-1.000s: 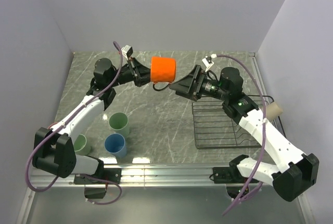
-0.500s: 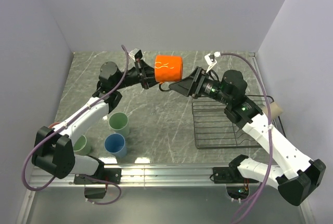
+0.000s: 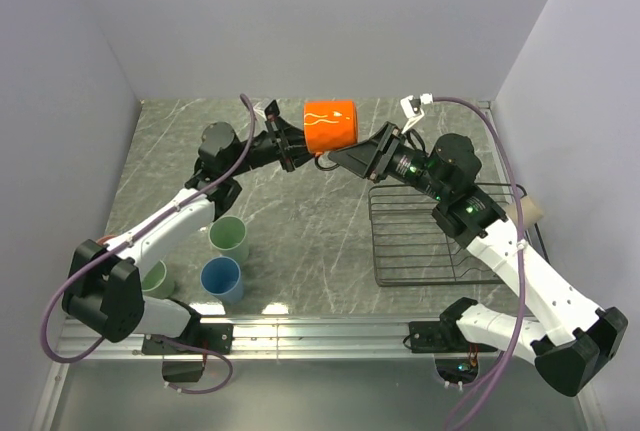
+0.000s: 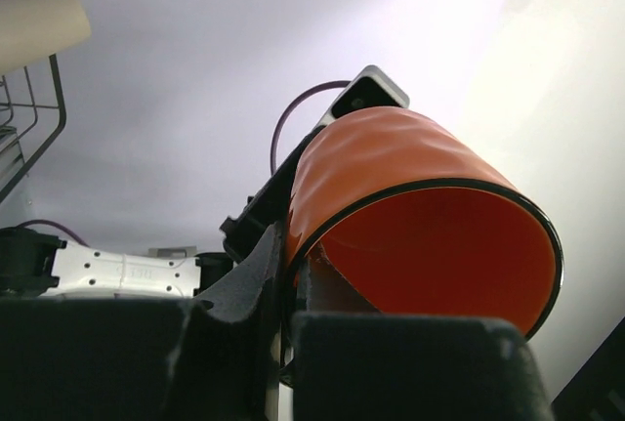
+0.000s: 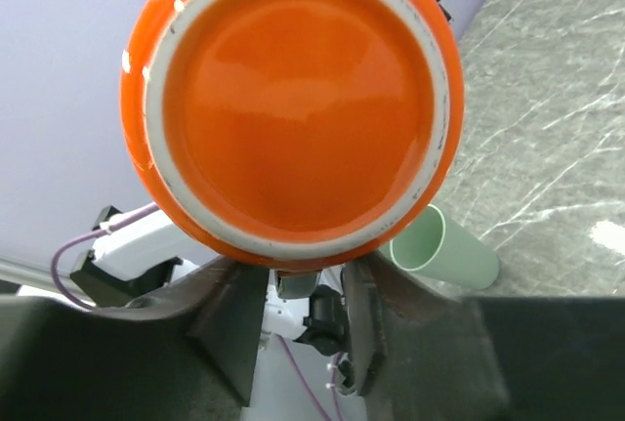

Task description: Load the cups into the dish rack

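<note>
The orange mug (image 3: pixel 330 126) hangs on its side in the air above the back of the table. My left gripper (image 3: pixel 297 152) is shut on its rim (image 4: pixel 311 221), one finger inside the mug and one outside. My right gripper (image 3: pixel 341 159) reaches in from the other side, facing the mug's base (image 5: pixel 293 99). Its fingers (image 5: pixel 234 314) stand close on either side of the small handle (image 5: pixel 308 282) under the mug, with slim gaps still showing. The dark wire dish rack (image 3: pixel 376 241) lies on the right with a beige cup (image 3: pixel 528 213) at its far right side.
A pale green cup (image 3: pixel 229 238), a blue cup (image 3: pixel 221 277) and a second pale green cup (image 3: pixel 153 277) stand at the front left, near the left arm's base. The enclosure's walls rise on the left, back and right.
The left gripper has carried the orange mug to the right, toward the right gripper. The right gripper's jaws have narrowed from wide open to close around the handle.
</note>
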Motion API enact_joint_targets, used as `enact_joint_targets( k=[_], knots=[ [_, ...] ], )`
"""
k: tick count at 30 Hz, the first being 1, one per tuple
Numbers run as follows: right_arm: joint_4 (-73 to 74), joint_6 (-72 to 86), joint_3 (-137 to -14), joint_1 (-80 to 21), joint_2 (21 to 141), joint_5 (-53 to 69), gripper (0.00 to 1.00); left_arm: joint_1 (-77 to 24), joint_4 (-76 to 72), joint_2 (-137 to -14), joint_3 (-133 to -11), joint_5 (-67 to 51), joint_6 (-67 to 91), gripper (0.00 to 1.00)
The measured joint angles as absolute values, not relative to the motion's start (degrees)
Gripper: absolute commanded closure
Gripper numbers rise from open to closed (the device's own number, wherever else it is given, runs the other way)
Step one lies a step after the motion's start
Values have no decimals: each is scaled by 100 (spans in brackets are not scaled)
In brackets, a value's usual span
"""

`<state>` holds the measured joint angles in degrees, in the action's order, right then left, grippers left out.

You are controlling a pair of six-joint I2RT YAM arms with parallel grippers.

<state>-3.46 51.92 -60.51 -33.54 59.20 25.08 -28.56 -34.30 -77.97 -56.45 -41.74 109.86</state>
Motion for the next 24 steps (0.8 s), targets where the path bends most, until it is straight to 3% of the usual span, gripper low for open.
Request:
enact_joint_targets(
  k=[1, 2, 4, 10, 13, 14, 17, 20, 24],
  knots=[
    [-342, 5192, -6051, -3361, 5922, 2502, 69, -2875, -3444, -7806, -5645, -4134, 11015, 100],
    [-336, 5218, -6051, -3363, 5924, 2488, 82, -2899, -3457, -7815, -5645, -4066, 11021, 99],
    [-336, 5323, -6051, -3365, 5927, 2464, 99, -2934, -3465, -7832, -5645, -3999, 10997, 100],
    [-134, 5374, -6064, -3385, 5889, 2314, 100, -2974, -3177, -7835, -5699, -3911, 10715, 99],
    [95, 5378, -6064, -3387, 5839, 2137, 100, -2987, -2401, -7817, -5994, -3879, 10175, 86],
    [165, 5384, -6064, -3389, 5815, 2075, 100, -3004, -2053, -7802, -6141, -3863, 9931, 71],
    [412, 5229, -6095, -3428, 5710, 1868, 100, -3107, -1146, -7734, -6418, -3844, 9096, 45],
    [832, 5083, -6114, -3422, 5570, 1750, 100, -3177, -215, -7590, -6475, -3682, 8420, 35],
    [1347, 4941, -6119, -3352, 5387, 1590, 100, -3177, 572, -7456, -6475, -3533, 7854, 30]
  ],
)
